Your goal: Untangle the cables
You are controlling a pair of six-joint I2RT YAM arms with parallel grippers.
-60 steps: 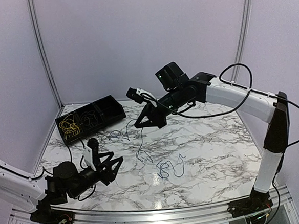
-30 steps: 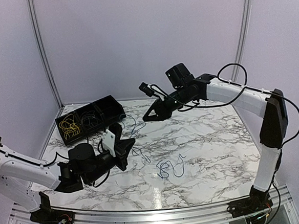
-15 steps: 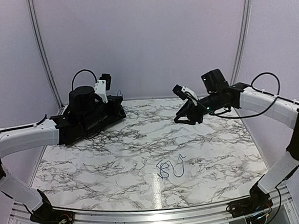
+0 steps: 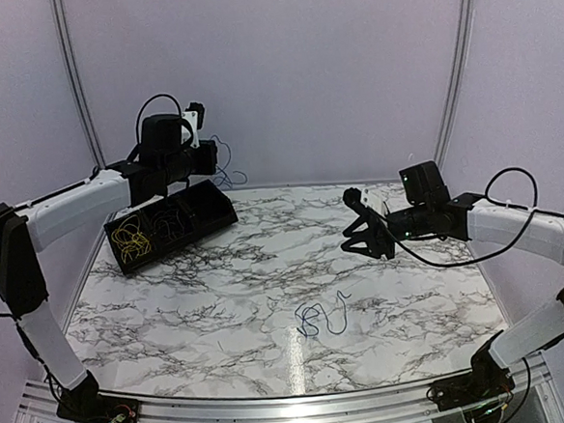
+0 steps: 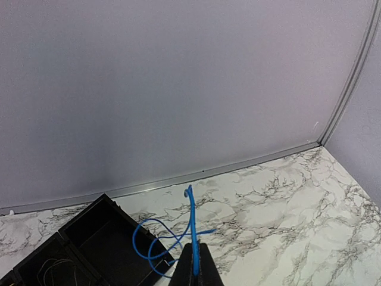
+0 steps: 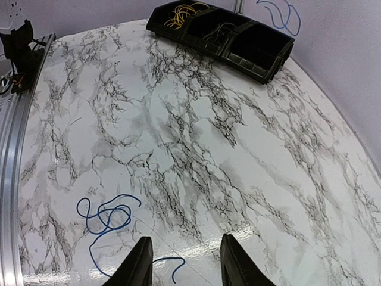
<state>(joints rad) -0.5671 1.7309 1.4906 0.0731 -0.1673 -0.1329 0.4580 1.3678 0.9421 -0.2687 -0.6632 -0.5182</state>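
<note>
Left gripper [image 5: 194, 250] pinched shut on a blue cable [image 5: 191, 211], held high above the black tray [image 4: 217, 219] — right gripper [image 6: 186, 241] parted, empty, over the surface [image 4: 423, 289]. A second blue cable [image 4: 314, 318] lies loose there.

A white counter [image 4: 414, 299] with grey-black marble veining carries a black tray [image 4: 226, 213] of three compartments, set at an angle in its far left corner. Pale lilac walls [image 4: 273, 77] stand along the far edge and both sides. A metal rail [image 4: 276, 405] runs along the near edge.

left hand [image 5: 194, 262] high, far-left, pinched closed | right hand [image 6: 186, 256] low, fingers apart
</note>
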